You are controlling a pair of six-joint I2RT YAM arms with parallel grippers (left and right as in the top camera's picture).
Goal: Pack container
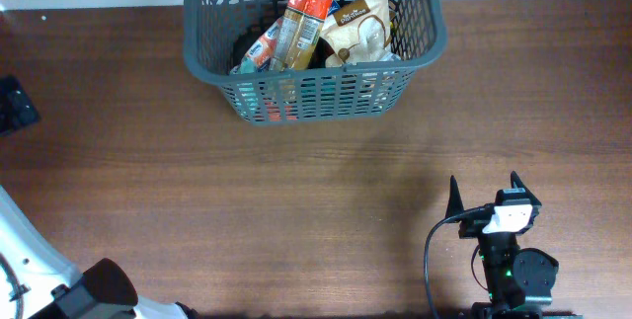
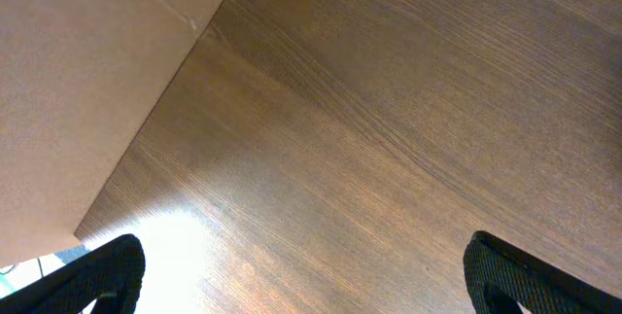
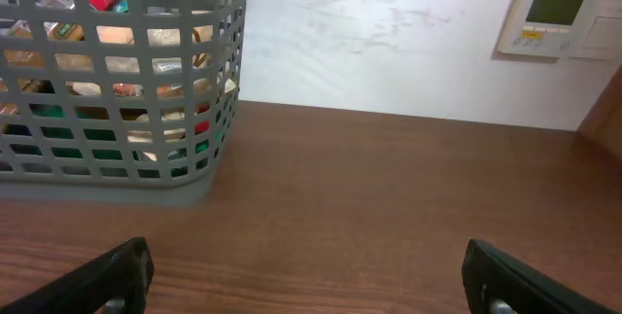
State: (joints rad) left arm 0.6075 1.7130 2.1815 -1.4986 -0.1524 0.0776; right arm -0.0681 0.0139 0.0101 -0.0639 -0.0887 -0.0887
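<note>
The dark grey lattice container [image 1: 314, 90] stands at the far middle of the table and holds several packets, among them an orange one [image 1: 304, 18] and a beige one [image 1: 360, 25]. It also shows in the right wrist view [image 3: 126, 158] at upper left. My right gripper [image 1: 486, 193] is open and empty near the front right, well short of the container; its fingertips [image 3: 306, 275] frame bare wood. My left gripper [image 2: 306, 270] is open and empty over bare table; its arm base [image 1: 59, 294] shows overhead at the front left.
Part of my raised left gripper shows at the left edge of the overhead view. A white wall with a control panel [image 3: 559, 17] rises behind the table. A pale board [image 2: 87, 71] borders the table in the left wrist view.
</note>
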